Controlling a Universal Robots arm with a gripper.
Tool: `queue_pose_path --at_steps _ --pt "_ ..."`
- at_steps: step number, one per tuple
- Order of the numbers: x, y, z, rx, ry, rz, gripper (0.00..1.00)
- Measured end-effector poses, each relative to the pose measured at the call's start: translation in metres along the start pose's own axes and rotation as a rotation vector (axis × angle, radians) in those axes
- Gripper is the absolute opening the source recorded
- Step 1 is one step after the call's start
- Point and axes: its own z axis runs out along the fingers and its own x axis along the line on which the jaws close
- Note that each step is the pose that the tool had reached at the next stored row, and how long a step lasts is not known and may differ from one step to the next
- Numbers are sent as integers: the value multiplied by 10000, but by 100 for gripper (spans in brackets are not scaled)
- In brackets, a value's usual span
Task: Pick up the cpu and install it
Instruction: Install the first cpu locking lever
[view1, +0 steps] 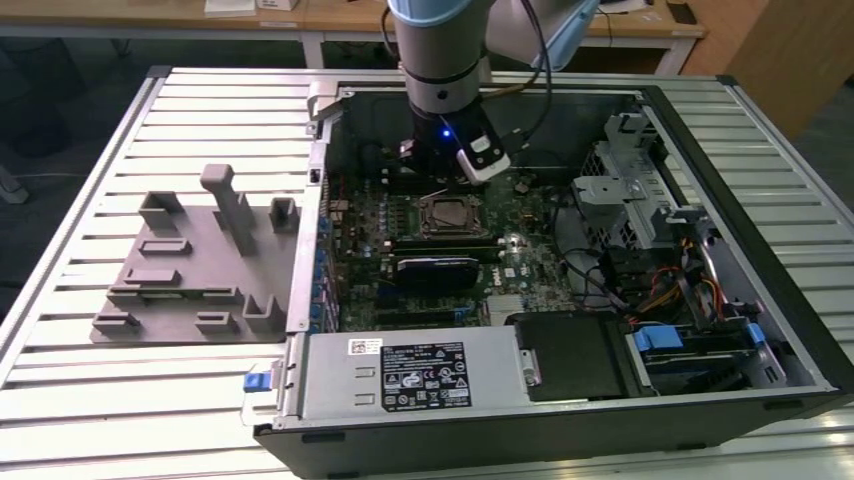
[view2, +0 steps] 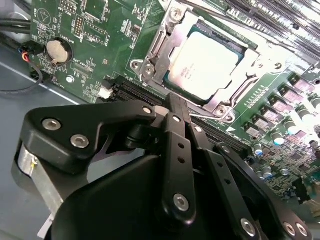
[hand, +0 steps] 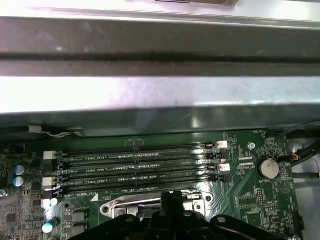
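Observation:
The cpu (view2: 202, 62) lies flat in the motherboard socket with its silver-grey top up and a metal socket frame (view2: 150, 50) around it. In the exterior view the cpu (view1: 447, 214) sits in the middle of the open computer case. My gripper (view2: 176, 107) hangs just above the board beside the socket, between it and the memory slots. Its black fingers (view2: 174, 150) are pressed together with nothing between them. The gripper tip (hand: 172, 196) shows over the socket's edge in the first wrist view. My arm's wrist (view1: 447, 140) stands over the far side of the socket.
Empty memory slots (hand: 140, 165) run beside the socket, with a coin battery (hand: 266, 167) at their end. The case wall (hand: 150, 95) rises just beyond them. A power supply (view1: 414, 375) and drive cage (view1: 641, 200) fill the case. A grey fixture (view1: 200, 270) stands on the table.

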Motion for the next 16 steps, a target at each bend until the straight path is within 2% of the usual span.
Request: queue_pose_path --at_steps 7,12,16 --pt "-8 97 21 189 -11 -21 11" --pt "-7 109 30 203 -24 22 11" --pt "-3 105 50 221 -94 149 11"
